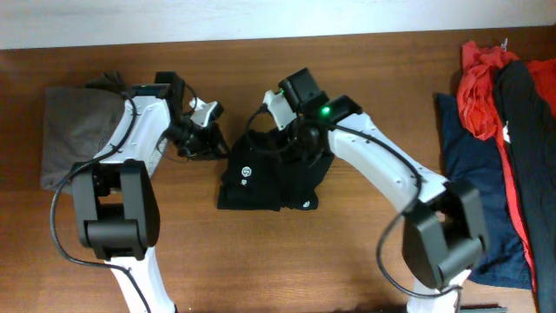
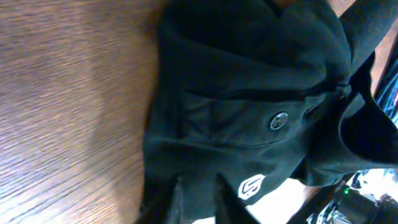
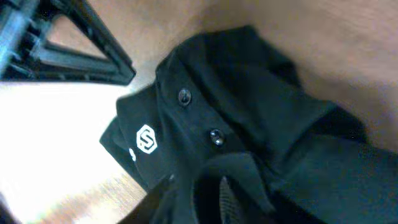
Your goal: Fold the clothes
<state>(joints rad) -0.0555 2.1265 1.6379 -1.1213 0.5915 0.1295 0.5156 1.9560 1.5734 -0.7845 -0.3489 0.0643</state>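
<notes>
**Asker:** Where is the shirt right now?

**Me:** The black shirt (image 1: 269, 178) lies bunched in the middle of the counter (image 1: 347, 261), between my two arms. Its collar end is rumpled and faces the far edge, and its white logo (image 1: 248, 172) faces up. It is well apart from the grey garment (image 1: 74, 130) on my left and from the red and navy pile (image 1: 478, 96) on my right.

**Asker:** And your pincers?

**Me:** Both are raised over the far, collar end. My left pincer (image 2: 198, 183) is at the shirt's left edge and my right pincer (image 3: 199, 186) is just past the buttons (image 3: 185, 96). The fingers are black against black cloth. Both pincers are nearly closed, but I cannot tell for either one whether it is pinching a fold.

**Asker:** What could go wrong?

**Me:** Mostly the grip. If a pincer has caught only one thin layer, or none, I think a lift would slip off or peel up the top ply while the rest stays heaped. A fold made from that would be crooked.

**Asker:** Anything else?

**Me:** If one side bites and the other misses, pulling would probably twist the shirt instead of spreading it. My wrists are also close together, so a careless inward move could knock them against each other. My left arm reaches over the grey garment, so a low sweep back could snag it.
</notes>
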